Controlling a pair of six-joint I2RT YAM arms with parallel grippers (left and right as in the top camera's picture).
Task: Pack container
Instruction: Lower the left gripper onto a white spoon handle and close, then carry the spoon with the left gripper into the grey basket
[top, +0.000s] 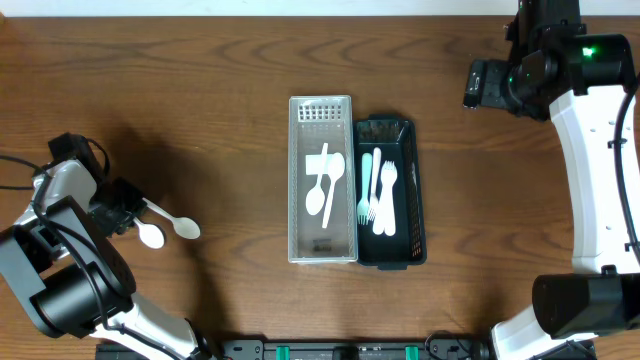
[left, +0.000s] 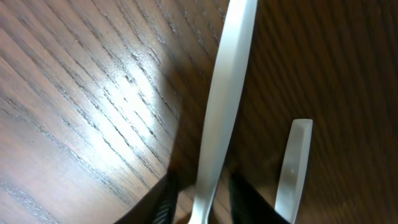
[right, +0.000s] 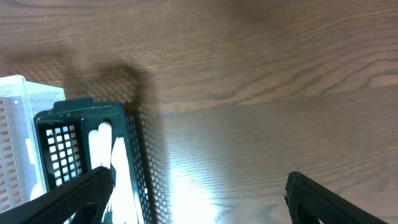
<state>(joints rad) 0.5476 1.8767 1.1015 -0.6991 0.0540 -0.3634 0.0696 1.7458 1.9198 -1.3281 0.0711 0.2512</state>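
Note:
Two white plastic spoons lie on the wooden table at the left, one and a shorter-looking one. My left gripper is low over their handle ends. In the left wrist view its dark fingers straddle one white spoon handle with small gaps on both sides, and the second handle lies just right of the jaws. A clear container in the middle holds white spoons. A black mesh basket beside it holds white forks and a pale green utensil. My right gripper is open, empty and high at the far right.
The right wrist view shows the black basket's corner and the clear container's end at the left, with bare wood between my spread right fingers. The arm bases stand at the front edge.

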